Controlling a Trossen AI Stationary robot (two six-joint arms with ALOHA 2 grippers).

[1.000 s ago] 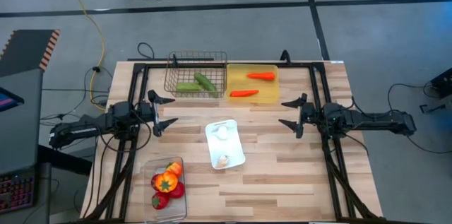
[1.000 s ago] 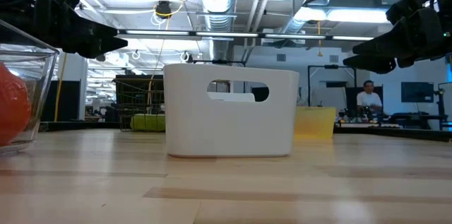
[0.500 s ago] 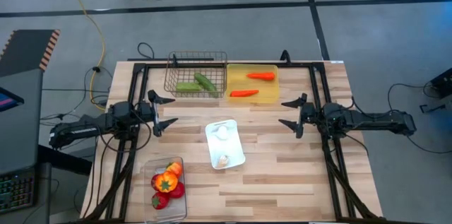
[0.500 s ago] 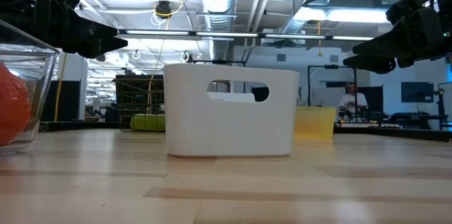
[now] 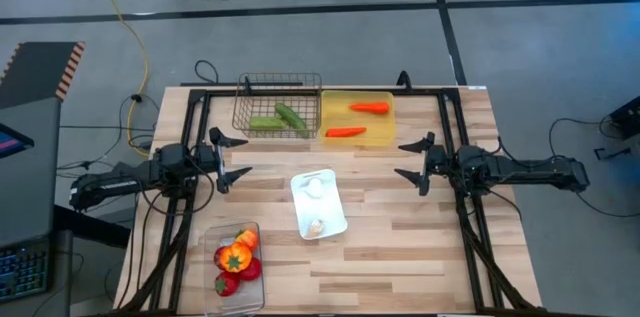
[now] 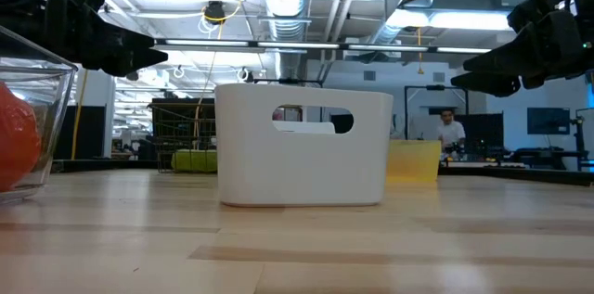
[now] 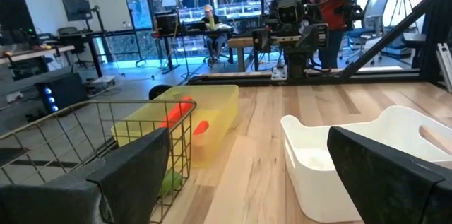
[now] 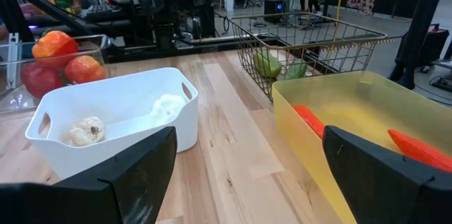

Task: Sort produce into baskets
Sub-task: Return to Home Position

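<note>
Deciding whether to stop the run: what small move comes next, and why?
Likely none: hold both arms parked. Cucumbers sit in the wire basket, carrots in the yellow tray, garlic in the white tray, round fruits in the clear tub, and the left end effector and right end effector hang open and empty either side of the table.

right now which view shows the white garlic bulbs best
Right wrist view: both white garlic bulbs lie unobstructed inside the white rounded tray. High view shows them small; low view's tray wall hides them; left wrist view shows none.
</note>
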